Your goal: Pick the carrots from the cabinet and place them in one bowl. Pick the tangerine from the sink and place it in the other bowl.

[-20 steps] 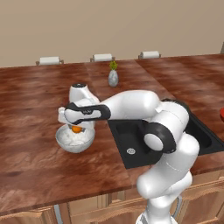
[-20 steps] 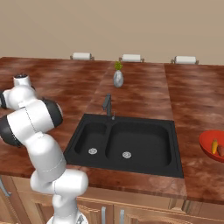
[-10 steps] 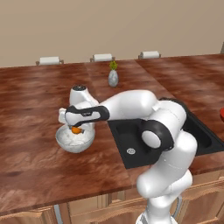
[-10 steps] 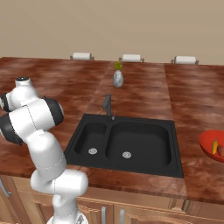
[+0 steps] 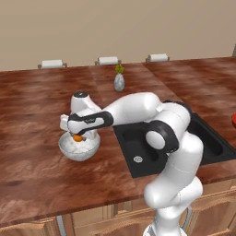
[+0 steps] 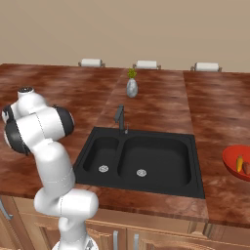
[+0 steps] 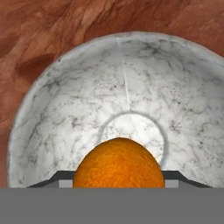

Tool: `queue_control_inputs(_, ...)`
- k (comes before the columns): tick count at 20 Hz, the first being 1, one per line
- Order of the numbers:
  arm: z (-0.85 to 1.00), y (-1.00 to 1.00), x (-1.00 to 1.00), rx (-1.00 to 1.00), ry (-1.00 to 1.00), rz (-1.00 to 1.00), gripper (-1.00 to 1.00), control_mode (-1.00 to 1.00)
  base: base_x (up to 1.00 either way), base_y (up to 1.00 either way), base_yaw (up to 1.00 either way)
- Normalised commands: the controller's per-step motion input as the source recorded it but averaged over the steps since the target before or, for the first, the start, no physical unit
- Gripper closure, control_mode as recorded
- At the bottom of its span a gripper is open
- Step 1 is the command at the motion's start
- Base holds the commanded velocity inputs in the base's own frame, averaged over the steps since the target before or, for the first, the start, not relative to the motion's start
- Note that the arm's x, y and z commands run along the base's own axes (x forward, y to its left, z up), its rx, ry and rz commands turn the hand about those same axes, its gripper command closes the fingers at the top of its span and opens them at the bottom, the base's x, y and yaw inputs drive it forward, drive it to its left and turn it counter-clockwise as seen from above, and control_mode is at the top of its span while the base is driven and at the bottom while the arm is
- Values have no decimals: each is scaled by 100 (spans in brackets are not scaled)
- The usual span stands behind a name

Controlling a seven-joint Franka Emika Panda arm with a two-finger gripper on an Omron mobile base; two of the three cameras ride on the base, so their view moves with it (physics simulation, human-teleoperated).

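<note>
My gripper [image 5: 78, 137] is shut on the tangerine [image 5: 77, 138], a small orange ball held just above the inside of the whitish-grey speckled bowl [image 5: 81, 152] on the counter left of the sink [image 5: 136, 152]. In the hand view the tangerine [image 7: 118, 164] sits between the finger tips over the bowl's marbled floor [image 7: 65, 109]. The red bowl [image 6: 233, 157] stands at the far right of the counter with an orange carrot [image 6: 239, 163] and a darker carrot [image 6: 246, 168] lying in it. The black double-basin sink [image 6: 156, 146] lies between the two bowls. The cabinet is in view below the counter.
A small grey vase [image 5: 119, 82] with a green sprig stands behind the sink. The thin dark faucet [image 6: 120, 117] rises at the sink's back edge. Several white chair backs [image 5: 52, 63] line the counter's far edge. My arm's elbow [image 5: 161, 136] hangs over the sink.
The gripper has sunk slightly toward the whitish-grey bowl with the tangerine still in it. The jaws have kept the same width.
</note>
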Motion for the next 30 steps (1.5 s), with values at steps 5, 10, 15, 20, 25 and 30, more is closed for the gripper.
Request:
queue_control_inputs(5, -13, 10, 13, -3, 0, -3, 100, -100, 0, 0, 0)
queue_control_inputs(10, -13, 6, 13, -2, 0, -2, 100, -100, 0, 0, 0)
queue_control_inputs(15, -14, 2, 12, 0, 0, -2, 100, -100, 0, 0, 0)
queue_control_inputs(20, -18, 3, 10, 0, 0, -2, 100, -100, 0, 0, 0)
queue_control_inputs(25, -20, 3, 14, 0, 1, -2, 100, -100, 0, 0, 0)
queue_control_inputs(30, -18, 4, 14, 0, 0, -2, 100, -100, 0, 0, 0)
